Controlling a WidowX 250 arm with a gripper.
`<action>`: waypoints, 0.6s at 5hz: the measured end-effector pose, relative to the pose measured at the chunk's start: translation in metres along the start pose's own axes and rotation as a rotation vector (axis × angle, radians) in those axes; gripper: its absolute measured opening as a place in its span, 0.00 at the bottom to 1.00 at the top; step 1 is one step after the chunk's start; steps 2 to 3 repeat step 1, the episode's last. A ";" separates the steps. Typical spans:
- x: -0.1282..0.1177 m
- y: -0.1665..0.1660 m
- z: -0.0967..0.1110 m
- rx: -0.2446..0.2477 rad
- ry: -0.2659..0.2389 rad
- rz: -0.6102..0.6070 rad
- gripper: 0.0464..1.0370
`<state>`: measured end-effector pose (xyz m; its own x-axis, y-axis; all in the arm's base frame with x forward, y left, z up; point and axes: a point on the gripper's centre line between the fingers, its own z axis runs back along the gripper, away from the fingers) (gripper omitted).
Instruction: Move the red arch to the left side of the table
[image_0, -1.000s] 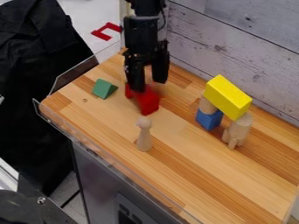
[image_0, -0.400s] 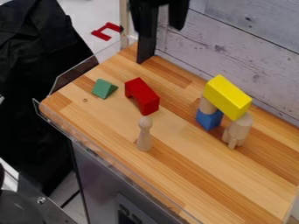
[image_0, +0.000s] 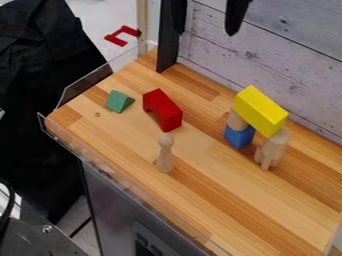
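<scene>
High at the top edge, above the table's back corner, the black gripper (image_0: 206, 31) hangs with its two fingers wide apart and nothing between them. The red arch (image_0: 163, 109) rests on the left part of the wooden table (image_0: 220, 200), its opening facing the lower left. It lies well below the gripper, untouched by it.
A green triangular block (image_0: 119, 101) is left of the arch, and a wooden peg figure (image_0: 165, 154) stands below it. Rightward, a yellow block (image_0: 260, 111) bridges a blue block (image_0: 238, 136) stack and a wooden piece (image_0: 272, 148). A black post (image_0: 167, 47) rises at the back corner.
The gripper has risen from the red arch to the top edge and shifted right, its fingers now clear of the arch. The arch stays on the table.
</scene>
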<state>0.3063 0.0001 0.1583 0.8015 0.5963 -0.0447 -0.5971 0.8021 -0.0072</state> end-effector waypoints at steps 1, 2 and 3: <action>-0.015 -0.002 0.007 -0.031 0.004 -0.137 0.96; -0.015 -0.002 0.007 -0.031 0.004 -0.137 0.96; -0.015 -0.002 0.007 -0.031 0.004 -0.137 0.96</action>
